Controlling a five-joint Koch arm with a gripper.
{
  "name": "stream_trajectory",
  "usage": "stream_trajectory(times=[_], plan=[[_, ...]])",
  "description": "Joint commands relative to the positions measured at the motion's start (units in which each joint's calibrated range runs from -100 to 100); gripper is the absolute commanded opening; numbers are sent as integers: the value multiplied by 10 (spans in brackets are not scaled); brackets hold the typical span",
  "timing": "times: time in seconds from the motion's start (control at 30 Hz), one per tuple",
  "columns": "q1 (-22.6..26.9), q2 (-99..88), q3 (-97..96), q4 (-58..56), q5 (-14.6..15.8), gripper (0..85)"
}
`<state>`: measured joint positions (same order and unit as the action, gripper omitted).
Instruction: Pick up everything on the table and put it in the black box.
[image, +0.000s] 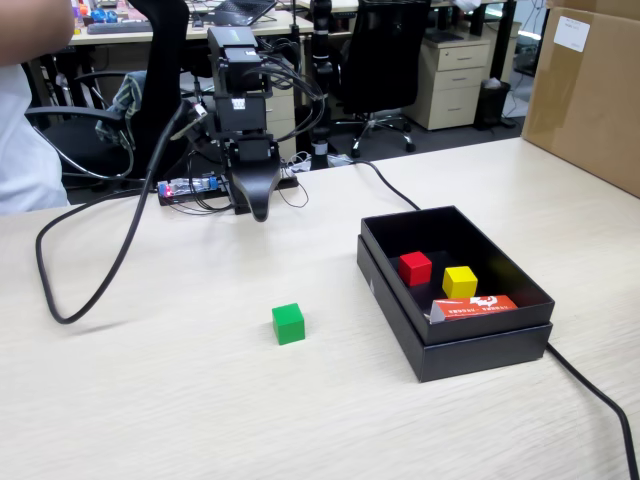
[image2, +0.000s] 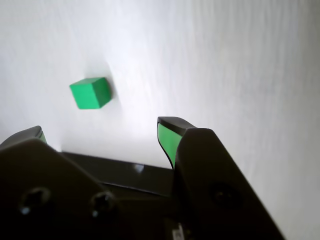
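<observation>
Green-padded gripper (image2: 102, 132) gapes wide, empty, well apart from green cube (image2: 90, 93).

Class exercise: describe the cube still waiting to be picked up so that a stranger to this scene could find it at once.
Start at the black box on the right of the table in the fixed view. Left of it, alone on bare wood, sits the green cube. The red cube and yellow cube lie inside the box; only the green one is outside.

An office — swivel chairs (image: 385, 60), desks (image: 230, 30), drawer pedestal (image: 455, 80) behind.
</observation>
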<state>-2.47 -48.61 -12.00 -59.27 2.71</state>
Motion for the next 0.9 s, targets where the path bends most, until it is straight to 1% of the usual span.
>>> stream_trajectory(times=[0.0, 0.23, 0.47, 0.57, 0.87], plan=[[0, 141, 156, -51, -6, 448], [3, 391, 346, -101, -11, 449], [10, 580, 456, -103, -13, 449], [12, 642, 494, -109, -13, 449], [11, 705, 514, -112, -13, 448]])
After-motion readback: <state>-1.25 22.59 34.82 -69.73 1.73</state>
